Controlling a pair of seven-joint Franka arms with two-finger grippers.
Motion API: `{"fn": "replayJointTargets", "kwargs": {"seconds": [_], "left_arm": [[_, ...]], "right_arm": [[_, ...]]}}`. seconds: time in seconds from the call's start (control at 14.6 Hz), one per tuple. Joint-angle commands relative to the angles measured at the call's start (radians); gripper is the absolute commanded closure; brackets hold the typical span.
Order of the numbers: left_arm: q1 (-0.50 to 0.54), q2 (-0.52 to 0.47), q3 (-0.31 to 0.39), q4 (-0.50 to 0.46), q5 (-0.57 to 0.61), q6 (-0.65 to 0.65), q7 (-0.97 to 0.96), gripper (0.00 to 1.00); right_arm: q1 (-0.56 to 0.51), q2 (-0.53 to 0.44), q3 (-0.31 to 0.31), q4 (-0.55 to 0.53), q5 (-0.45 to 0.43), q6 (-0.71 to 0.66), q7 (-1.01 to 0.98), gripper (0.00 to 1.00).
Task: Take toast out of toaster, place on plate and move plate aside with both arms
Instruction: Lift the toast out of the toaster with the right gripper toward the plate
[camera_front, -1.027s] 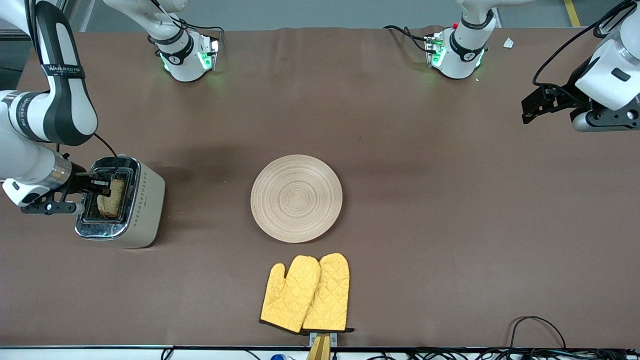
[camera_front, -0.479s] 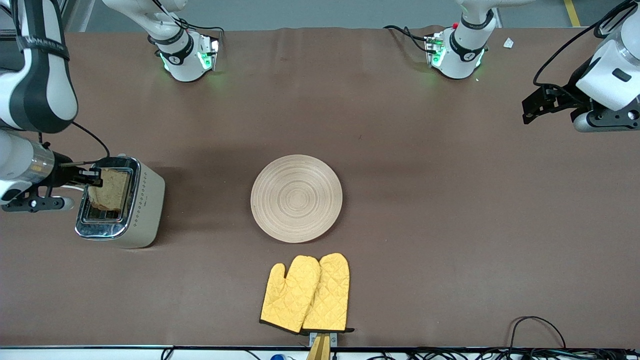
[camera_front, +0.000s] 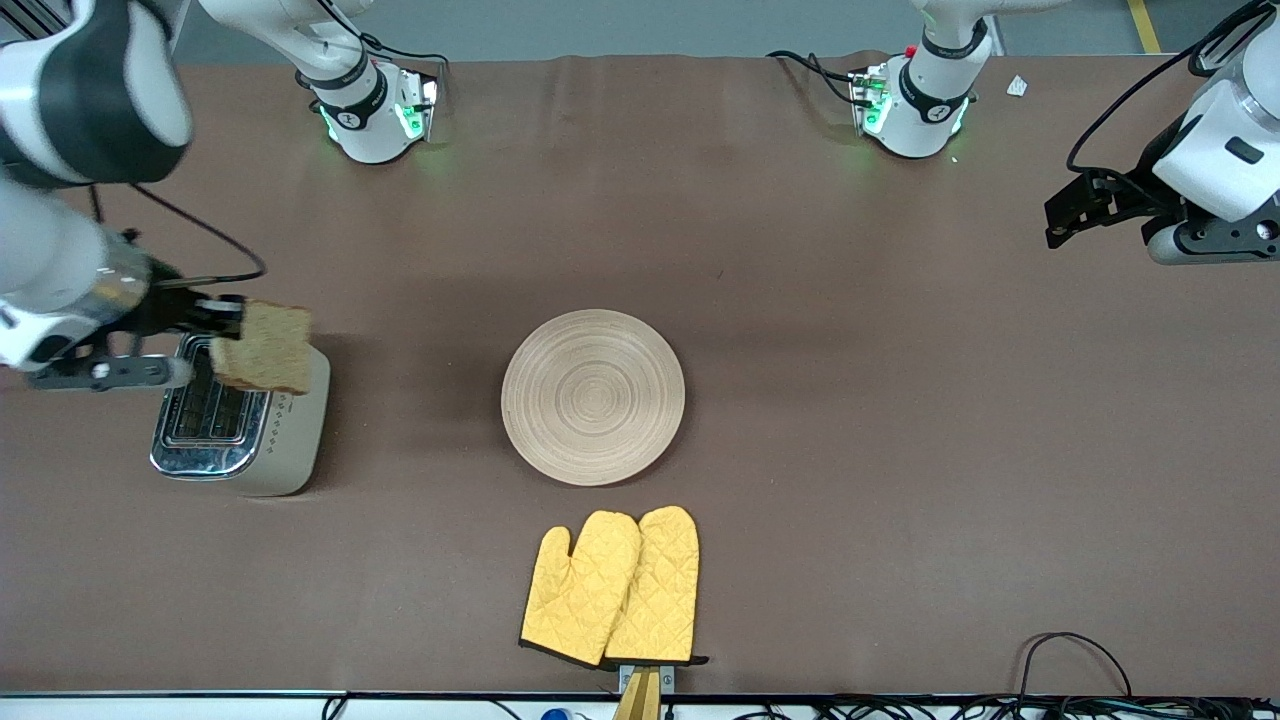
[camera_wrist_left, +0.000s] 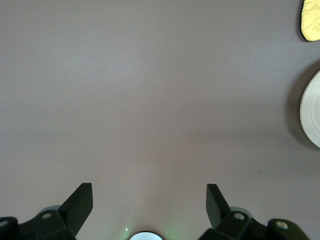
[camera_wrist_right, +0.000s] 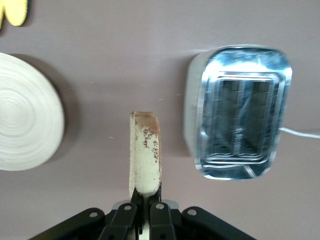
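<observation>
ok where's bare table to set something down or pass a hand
Widest bare stretch: between the plate and the left arm's end, where the open left gripper waits. Also bare: between the plate and the arm bases, and between the plate and the toaster. Crowded: over the toaster, where the right gripper holds the toast; oven mitts close to the plate.

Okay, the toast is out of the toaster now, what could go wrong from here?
The right gripper pinches the toast by one edge only, so the slice may sag, crumble or slip on the way to the plate. It hangs over the toaster, so a drop could land on the chrome top. The left gripper waits open, away from the plate.
</observation>
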Motion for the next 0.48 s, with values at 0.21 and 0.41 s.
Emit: {"fn": "replayJointTargets", "kwargs": {"seconds": [0.21, 0.41], "left_arm": [[-0.003, 0.013, -0.004, 0.024, 0.010, -0.005, 0.013, 0.00], [-0.011, 0.013, -0.004, 0.023, 0.009, -0.005, 0.007, 0.00]], "right_arm": [[0.194, 0.069, -0.008, -0.030, 0.217, 0.182, 0.310, 0.98], [0.265, 0.092, -0.006, -0.172, 0.285, 0.447, 0.354, 0.99]]}}
